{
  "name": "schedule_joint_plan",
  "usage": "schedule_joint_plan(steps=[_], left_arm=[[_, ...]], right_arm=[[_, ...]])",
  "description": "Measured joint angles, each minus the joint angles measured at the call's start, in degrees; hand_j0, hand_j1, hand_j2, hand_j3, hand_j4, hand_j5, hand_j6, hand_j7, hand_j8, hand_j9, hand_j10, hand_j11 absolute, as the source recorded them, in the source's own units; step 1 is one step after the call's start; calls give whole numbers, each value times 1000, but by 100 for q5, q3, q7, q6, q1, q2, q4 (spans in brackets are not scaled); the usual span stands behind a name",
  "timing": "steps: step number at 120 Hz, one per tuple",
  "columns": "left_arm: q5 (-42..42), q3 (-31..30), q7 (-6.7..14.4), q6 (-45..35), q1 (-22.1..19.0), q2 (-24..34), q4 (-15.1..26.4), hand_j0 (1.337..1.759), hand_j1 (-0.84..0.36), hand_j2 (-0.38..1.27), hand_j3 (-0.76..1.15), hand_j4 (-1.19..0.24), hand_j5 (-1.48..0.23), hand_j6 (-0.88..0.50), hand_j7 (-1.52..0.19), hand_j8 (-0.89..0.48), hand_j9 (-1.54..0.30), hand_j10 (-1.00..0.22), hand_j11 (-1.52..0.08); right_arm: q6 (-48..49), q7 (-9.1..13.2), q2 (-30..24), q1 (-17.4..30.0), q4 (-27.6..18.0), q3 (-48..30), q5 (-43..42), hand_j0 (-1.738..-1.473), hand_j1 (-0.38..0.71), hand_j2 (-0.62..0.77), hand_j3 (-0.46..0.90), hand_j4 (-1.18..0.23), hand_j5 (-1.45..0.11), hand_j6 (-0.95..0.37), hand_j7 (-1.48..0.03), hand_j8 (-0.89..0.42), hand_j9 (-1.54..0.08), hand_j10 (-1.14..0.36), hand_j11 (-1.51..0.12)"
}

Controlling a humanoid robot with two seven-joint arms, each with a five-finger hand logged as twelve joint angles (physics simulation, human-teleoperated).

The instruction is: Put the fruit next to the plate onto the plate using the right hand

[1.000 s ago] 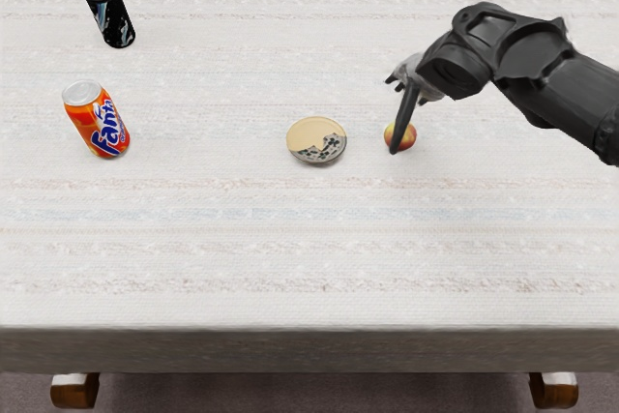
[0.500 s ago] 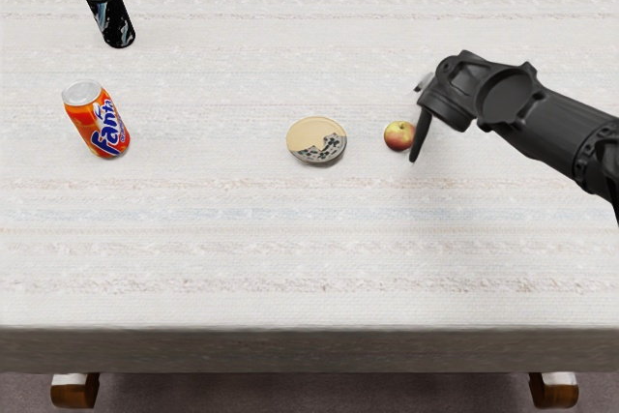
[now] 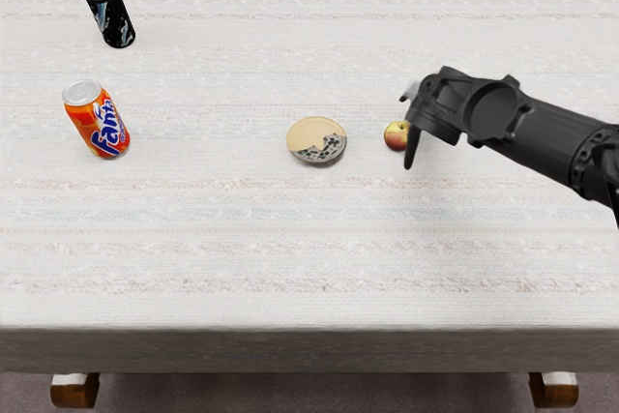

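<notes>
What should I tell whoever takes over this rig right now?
Right hand: open, with fingers pointing down just right of the apple, not closed on it.
Left hand: out of view.
The apple lies on the table, right of the plate and apart from it.
Done: the reach to the apple.
Left: grasp the apple, lift it and set it on the plate.

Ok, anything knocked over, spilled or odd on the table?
Nothing stands out. The orange soda can and black can stand upright, nothing spilled; the small red-yellow apple sits beside the beige patterned plate, right hand close by.
</notes>
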State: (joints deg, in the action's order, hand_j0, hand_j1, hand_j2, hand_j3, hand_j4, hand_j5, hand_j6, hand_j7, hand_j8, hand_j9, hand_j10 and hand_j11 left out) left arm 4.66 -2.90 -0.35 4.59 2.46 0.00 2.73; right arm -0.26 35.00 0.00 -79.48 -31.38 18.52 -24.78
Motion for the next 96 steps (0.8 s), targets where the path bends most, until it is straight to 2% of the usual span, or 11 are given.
schedule_joint_plan(steps=[37,96], left_arm=[[0,0,0,-1,0,0,0,1658,347,1,0,-3,-3,-3,-3,-3,-3,-3,-3],[0,0,0,-2,0,0,0,1658,347,1,0,-3,-3,-3,-3,-3,-3,-3,-3]], right_arm=[[-250,0,0,91,109,6,-152,-1658,-117,-38,0,-197,-253,-198,-253,-197,-253,-196,-253],[-271,0,0,176,128,-30,-140,-1658,-98,-40,0,-212,-273,-213,-273,-213,-273,-212,-273]])
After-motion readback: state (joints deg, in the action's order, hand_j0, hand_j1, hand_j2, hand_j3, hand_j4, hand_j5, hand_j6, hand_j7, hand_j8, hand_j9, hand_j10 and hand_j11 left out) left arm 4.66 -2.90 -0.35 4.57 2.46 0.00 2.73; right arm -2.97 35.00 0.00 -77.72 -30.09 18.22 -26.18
